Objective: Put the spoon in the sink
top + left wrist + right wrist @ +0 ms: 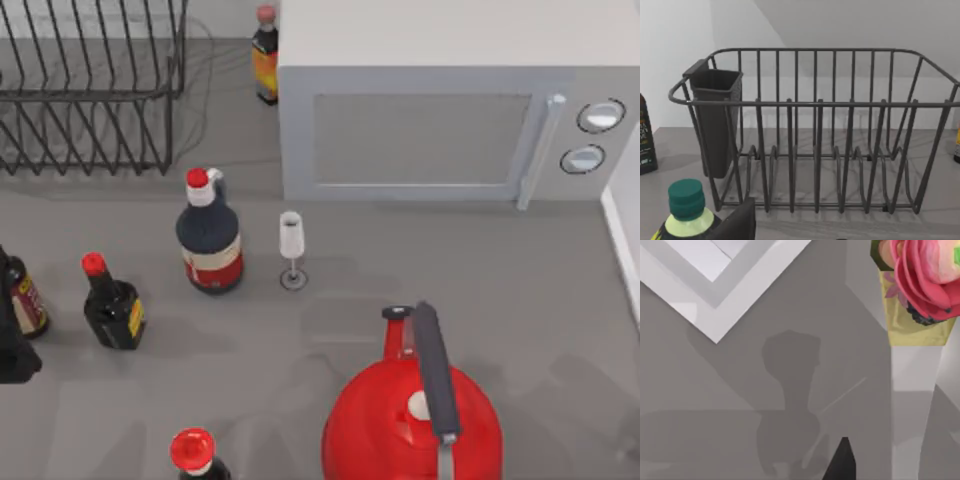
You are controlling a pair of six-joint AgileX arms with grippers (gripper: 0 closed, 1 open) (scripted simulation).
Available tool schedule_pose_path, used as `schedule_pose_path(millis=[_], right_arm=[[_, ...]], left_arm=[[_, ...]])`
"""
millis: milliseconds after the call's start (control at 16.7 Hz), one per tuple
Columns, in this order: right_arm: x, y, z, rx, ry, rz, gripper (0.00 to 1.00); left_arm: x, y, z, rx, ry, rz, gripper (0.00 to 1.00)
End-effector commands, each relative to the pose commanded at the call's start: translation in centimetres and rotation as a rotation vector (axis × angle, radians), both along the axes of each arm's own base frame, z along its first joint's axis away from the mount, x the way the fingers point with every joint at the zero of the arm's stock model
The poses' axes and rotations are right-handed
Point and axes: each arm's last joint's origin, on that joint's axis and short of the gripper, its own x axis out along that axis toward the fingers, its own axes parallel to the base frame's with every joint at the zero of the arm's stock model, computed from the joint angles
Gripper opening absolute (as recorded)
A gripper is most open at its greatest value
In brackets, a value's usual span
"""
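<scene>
Grey countertop (500,280) is seen from above, with a white microwave (450,110) at about one o'clock and a dark wire dish rack (90,90) at eleven o'clock. A small soy sauce bottle with a red cap (265,60) is set just beside the microwave's left wall. Near the centre, a dark sauce bottle with a red cap and red-and-white label (210,235) is placed close to a small clear stemmed glass (292,250), the two apart. At nine o'clock two more dark bottles are found, one with a red cap and yellow label (112,303) and one at the left edge (22,295). A red kettle with a grey handle (415,410) is seen at five o'clock, and a red-capped bottle top (193,452) at seven o'clock. A white edge, perhaps the sink's rim (622,240), is seen at three o'clock; this cannot be told for certain. No spoon can be made out.

From the left wrist, the rack (840,105) is seen upright with a dark utensil cup (715,120) hung on one end wall, and a green-capped bottle (687,205) near the camera. A dark part of the left arm is shown; the fingers' state cannot be told.

From the right wrist, a white-framed edge (715,280), a pink flower (925,275) in a yellow vase (912,405) and grey countertop are seen. Of the right gripper a dark tip is shown; its opening cannot be told
</scene>
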Motion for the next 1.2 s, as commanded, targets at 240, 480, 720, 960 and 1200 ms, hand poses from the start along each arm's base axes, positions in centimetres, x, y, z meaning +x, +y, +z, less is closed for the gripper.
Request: schedule_pose_path(millis=[240,480,720,960,1200], right_arm=[[3.1,-0.5,0.8,0.003,0.046,-0.014,0.00],[9.3,-1.2,1.9,0.008,0.092,-0.017,0.00],[16.9,-2.4,2.6,0.009,0.098,-0.019,0.00],[22.8,-3.7,1.8,0.009,0.072,-0.018,0.00],[25.8,-4.6,0.2,0.007,0.034,-0.011,0.00]], left_arm=[[0.0,0.0,0.0,0.000,0.000,0.000,1.00],[0.0,0.0,0.0,0.000,0.000,0.000,1.00],[0.0,0.0,0.0,0.000,0.000,0.000,1.00],[0.0,0.0,0.0,0.000,0.000,0.000,1.00],[0.0,0.0,0.0,0.000,0.000,0.000,1.00]])
